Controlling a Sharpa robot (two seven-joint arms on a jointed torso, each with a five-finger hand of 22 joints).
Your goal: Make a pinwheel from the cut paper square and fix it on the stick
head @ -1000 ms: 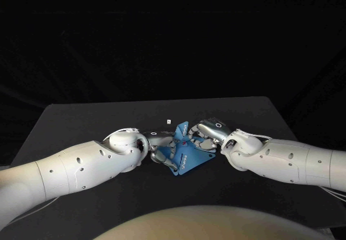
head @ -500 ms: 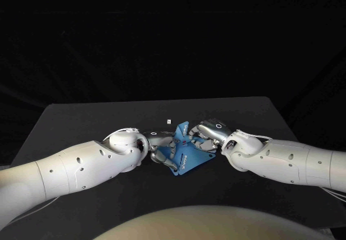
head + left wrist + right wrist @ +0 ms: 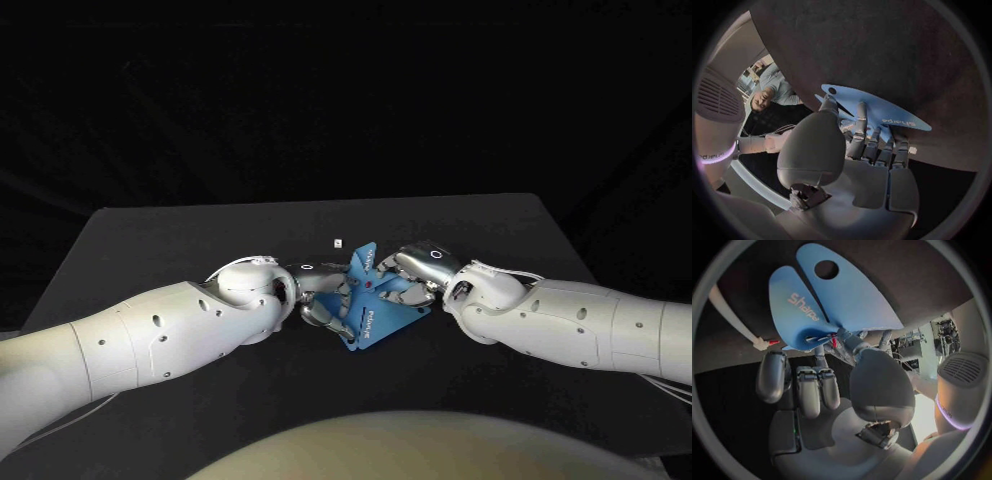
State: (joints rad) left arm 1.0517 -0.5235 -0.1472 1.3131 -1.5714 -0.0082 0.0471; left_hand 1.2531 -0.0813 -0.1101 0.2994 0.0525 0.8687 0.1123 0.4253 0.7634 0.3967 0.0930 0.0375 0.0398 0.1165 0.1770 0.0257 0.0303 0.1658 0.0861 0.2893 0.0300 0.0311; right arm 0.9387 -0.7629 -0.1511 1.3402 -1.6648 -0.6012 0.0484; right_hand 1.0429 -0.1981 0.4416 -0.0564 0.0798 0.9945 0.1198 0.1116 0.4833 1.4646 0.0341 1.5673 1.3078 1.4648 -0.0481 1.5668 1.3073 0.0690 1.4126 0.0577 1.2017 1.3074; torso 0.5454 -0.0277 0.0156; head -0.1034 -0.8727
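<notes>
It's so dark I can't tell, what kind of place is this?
Probably a robot lab: black table, dark backdrop, and the left hand and right hand holding a blue paper pinwheel.

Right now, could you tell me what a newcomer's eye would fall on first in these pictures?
The blue paper pinwheel stands out first, at the middle of the black table, held between the left hand and the right hand. Next comes a white stick beside the paper in the right wrist view, and a small white bit on the table just beyond the hands.
</notes>
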